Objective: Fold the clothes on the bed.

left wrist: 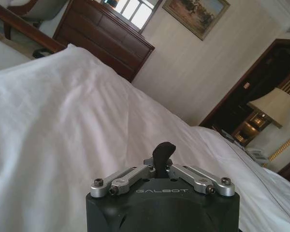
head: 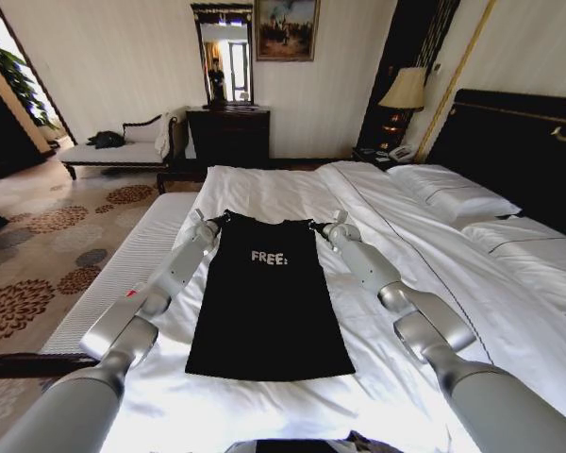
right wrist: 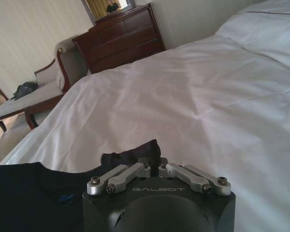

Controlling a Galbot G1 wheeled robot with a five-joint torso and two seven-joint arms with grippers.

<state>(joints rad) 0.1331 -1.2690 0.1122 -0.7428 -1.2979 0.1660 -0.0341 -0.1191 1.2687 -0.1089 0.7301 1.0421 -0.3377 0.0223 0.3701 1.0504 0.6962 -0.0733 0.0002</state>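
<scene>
Black soft fabric top [head: 269,302] lies flat, unfolded, mid white-sheeted bed [head: 292,193]. Our left claw [head: 214,223] and right claw [head: 319,227] pinch its far shoulder corners, closed on cloth. We judge folding barely begun.

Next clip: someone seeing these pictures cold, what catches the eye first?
The black top with white "FREE!" lettering, spread flat on the white bed. Both arms reach out to its far end: the left hand at one shoulder corner, the right hand at the other. Each wrist view shows a bit of black fabric pinched between shut fingers.
</scene>
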